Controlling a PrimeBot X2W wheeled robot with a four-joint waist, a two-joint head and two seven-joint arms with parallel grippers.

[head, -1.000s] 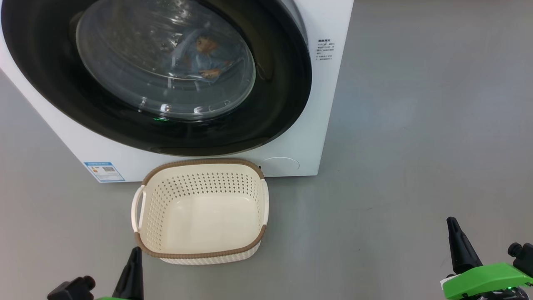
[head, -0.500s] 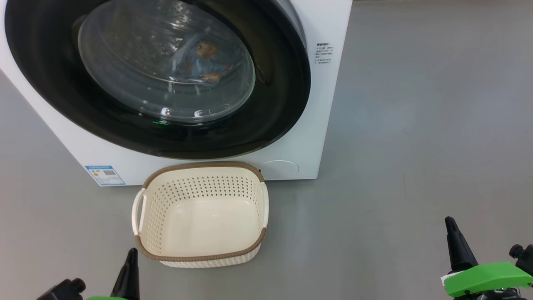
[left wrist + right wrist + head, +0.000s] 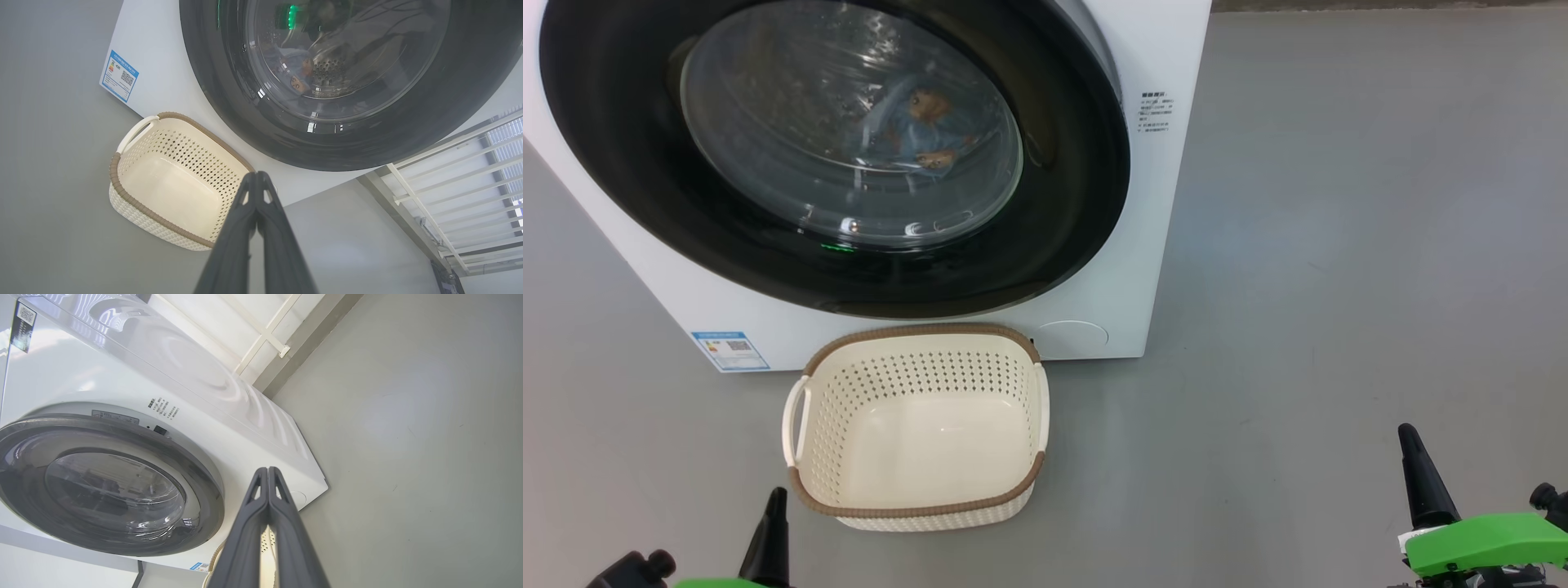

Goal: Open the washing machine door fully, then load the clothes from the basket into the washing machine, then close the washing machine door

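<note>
Fingers [image 3: 239, 237] of our left gripper [image 3: 256, 177]: pressed together tip to tip, nothing between them. Fingers [image 3: 249, 531] of our right gripper [image 3: 268, 473]: same, closed and empty.

- Both grippers sit low, pulled back from the work. The left one points toward the basket [image 3: 923, 371], just short of its near rim. The right one is well apart, over bare floor [image 3: 1339, 286].
- The washing machine door [image 3: 1078, 163] lies ahead of both, nearer the left arm. In the right wrist view its black rim stands off the front of the washing machine [image 3: 1152, 245], with a gap visible. The latch has not caught.
- The basket holds nothing, only bare bottom and perforated walls. Its long axis runs left to right, parallel to the machine front, with 1 long side just beside the panel.
- Drum: the clothes [image 3: 923, 131] show through the glass as light blue cloth with orange-brown faces. We cannot count the pieces.
- Blue energy label [image 3: 729, 349] at the machine's lower left corner.

Our judgement: the first 2 steps look done. A press on the rim to close the door is still needed, and that falls to the left arm.
</note>
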